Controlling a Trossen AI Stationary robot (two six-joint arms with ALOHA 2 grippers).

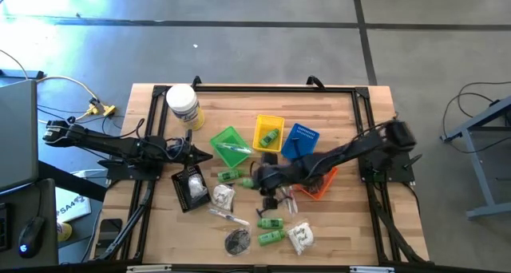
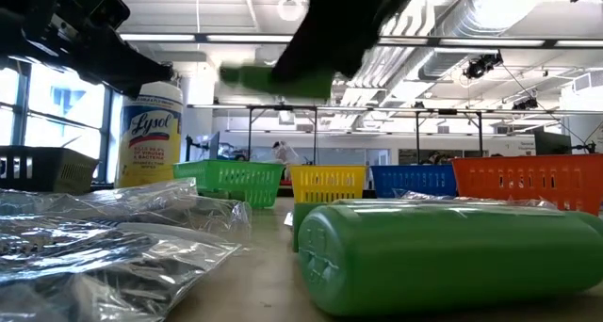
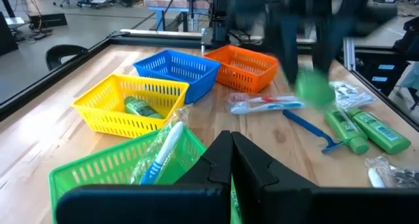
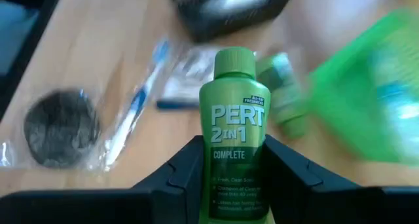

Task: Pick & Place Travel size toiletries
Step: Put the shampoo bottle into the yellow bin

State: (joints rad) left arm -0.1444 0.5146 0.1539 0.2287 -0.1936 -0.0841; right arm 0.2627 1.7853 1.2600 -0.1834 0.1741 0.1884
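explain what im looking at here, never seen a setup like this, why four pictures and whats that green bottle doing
This is a robot with two dark arms at a wooden table, each ending in a two-finger pincer. All four pictures show the same moment. One camera looks straight down from above, one sits level with the tabletop, and one rides on each arm's wrist.

On the table are small baskets: green, yellow, blue and orange. A big white jar stands near the far edge. Small toiletries are scattered about: green bottles, sachets, wrapped sticks and a dark round pouch.

The right pincer is shut on a green shampoo bottle and holds it in the air above the table, near the middle. The left pincer is shut, holds nothing, and waits by the green basket.
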